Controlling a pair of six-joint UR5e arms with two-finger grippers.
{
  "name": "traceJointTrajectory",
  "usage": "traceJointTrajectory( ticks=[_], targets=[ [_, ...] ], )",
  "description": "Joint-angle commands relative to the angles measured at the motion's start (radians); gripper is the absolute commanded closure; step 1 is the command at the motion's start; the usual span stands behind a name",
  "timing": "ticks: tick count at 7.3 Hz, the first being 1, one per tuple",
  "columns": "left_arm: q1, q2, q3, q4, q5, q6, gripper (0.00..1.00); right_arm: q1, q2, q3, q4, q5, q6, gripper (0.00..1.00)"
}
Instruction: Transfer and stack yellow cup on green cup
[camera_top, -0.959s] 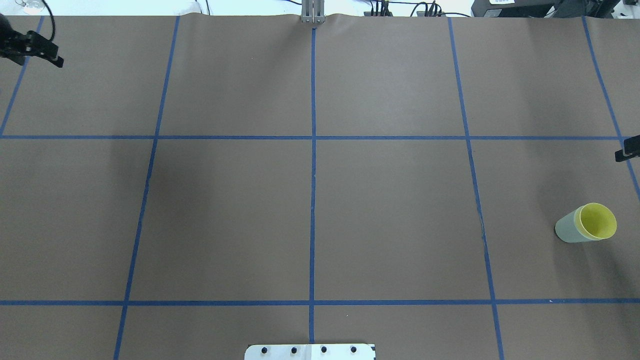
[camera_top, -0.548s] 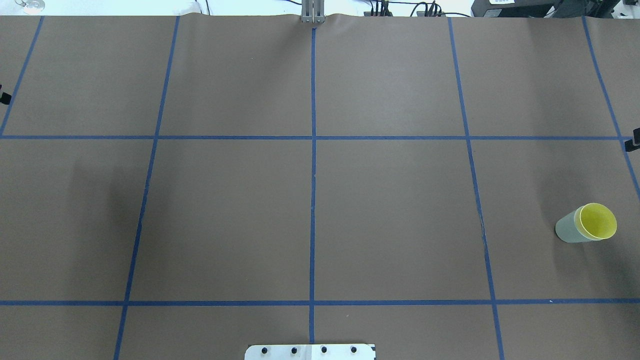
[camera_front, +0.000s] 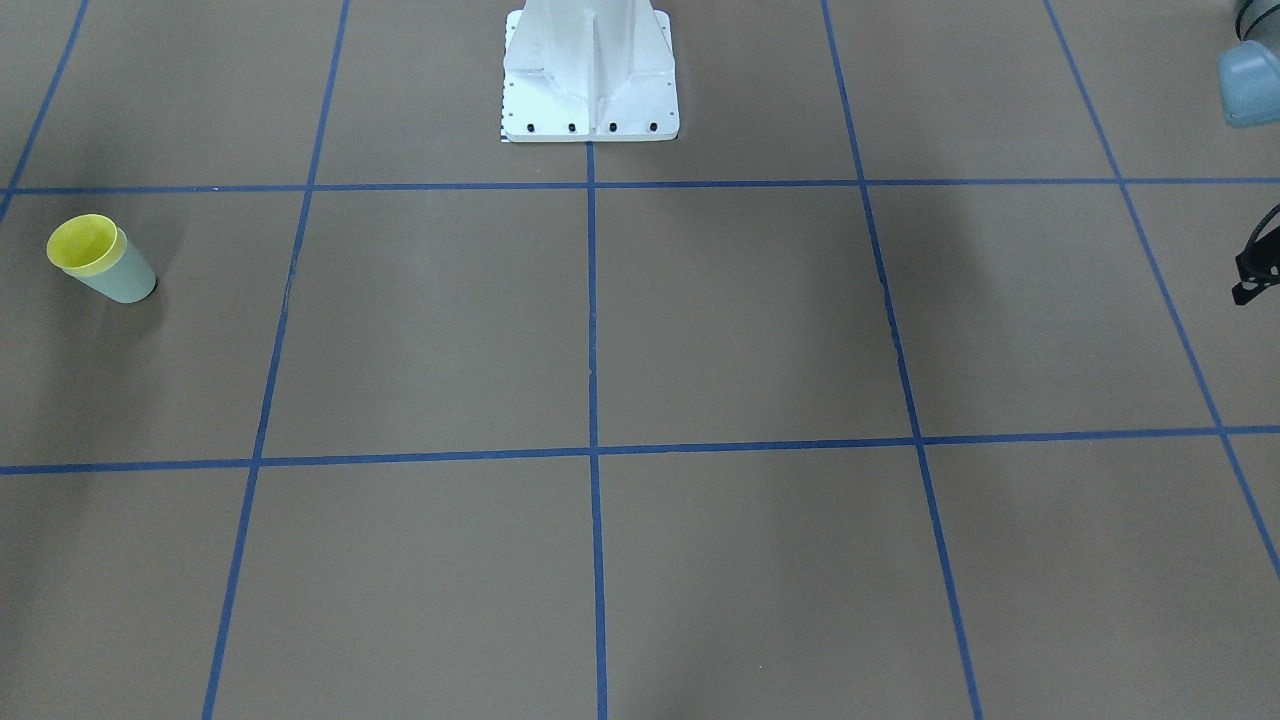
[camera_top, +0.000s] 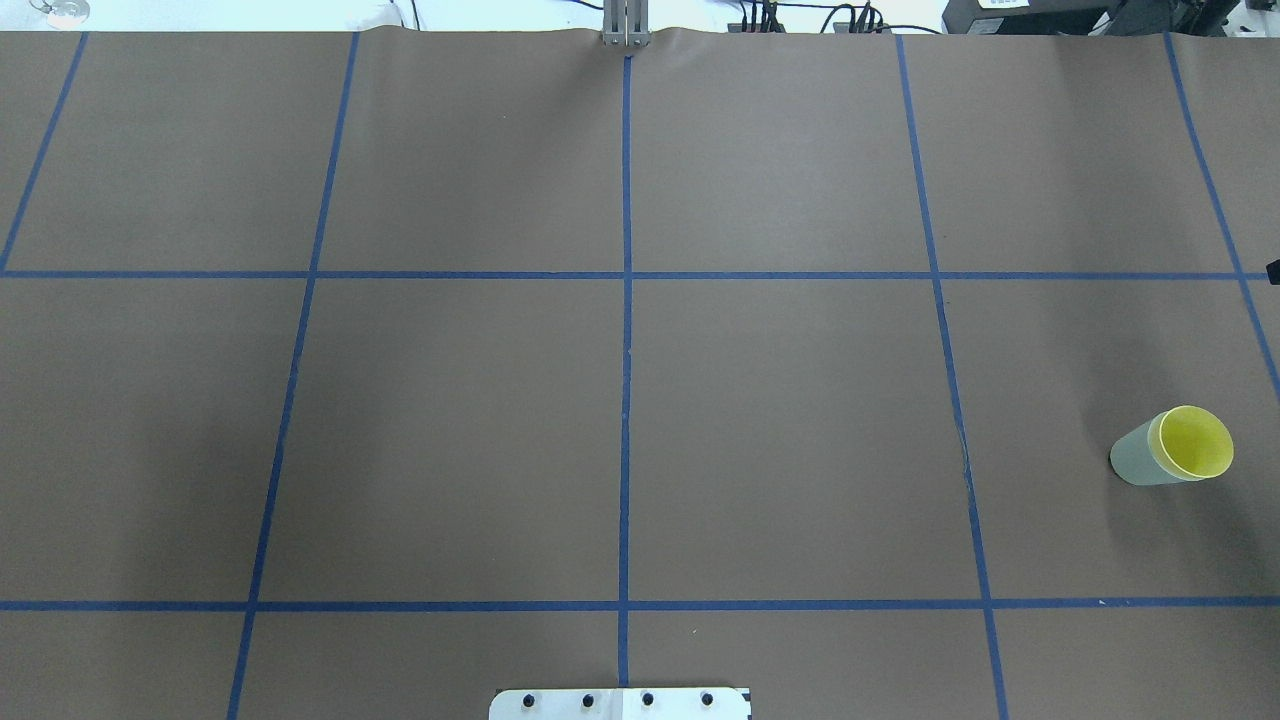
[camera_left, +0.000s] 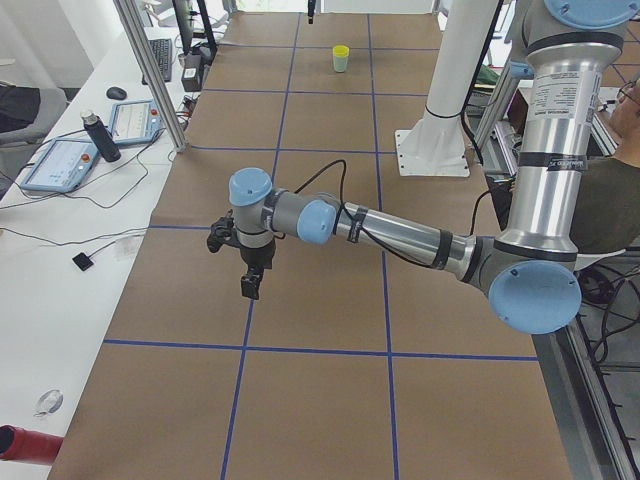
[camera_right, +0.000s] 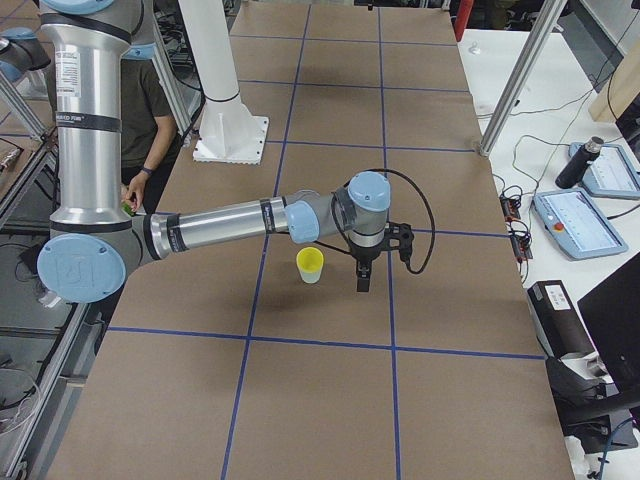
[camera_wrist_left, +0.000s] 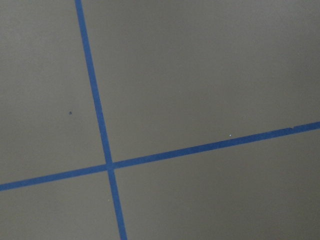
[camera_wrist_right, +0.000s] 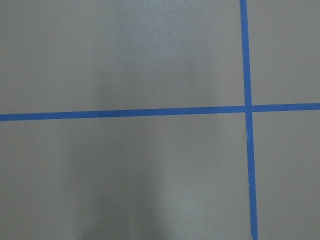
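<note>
The yellow cup (camera_top: 1190, 442) sits nested inside the green cup (camera_top: 1133, 462), upright at the table's right side. The pair also shows in the front-facing view, yellow cup (camera_front: 84, 243) in green cup (camera_front: 126, 281), and in the right exterior view (camera_right: 310, 264). My right gripper (camera_right: 362, 282) hangs beside the stack, apart from it; only a sliver shows at the overhead view's right edge. My left gripper (camera_left: 250, 287) hangs over the table's far left end, empty. Both grippers are open. Both wrist views show only table and blue tape.
The white robot base (camera_front: 590, 75) stands at the table's middle near edge. Blue tape lines (camera_top: 626, 300) divide the brown table into squares. A side desk with tablets (camera_right: 585, 215) and a bottle runs along the table's far edge. A person (camera_right: 150, 110) stands behind the robot.
My left gripper has gone out of the overhead view past the left edge. My right gripper has moved slightly further out at the right edge. The stacked cups have not moved.
</note>
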Motion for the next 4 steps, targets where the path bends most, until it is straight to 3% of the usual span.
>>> traceJointTrajectory(
  ticks=[1, 3, 4],
  targets=[
    [-0.001, 0.036, -0.027, 0.052, 0.0, 0.033, 0.0, 0.001, 0.001, -0.002, -0.008, -0.002, -0.008, 0.0],
    [-0.01, 0.102, -0.018, 0.047, -0.026, 0.028, 0.0, 0.001, -0.002, -0.002, -0.008, 0.0, -0.007, 0.0],
    [-0.022, 0.114, 0.0, 0.044, -0.149, 0.033, 0.0, 0.001, -0.004, -0.002, -0.009, 0.0, -0.007, 0.0]
  ],
)
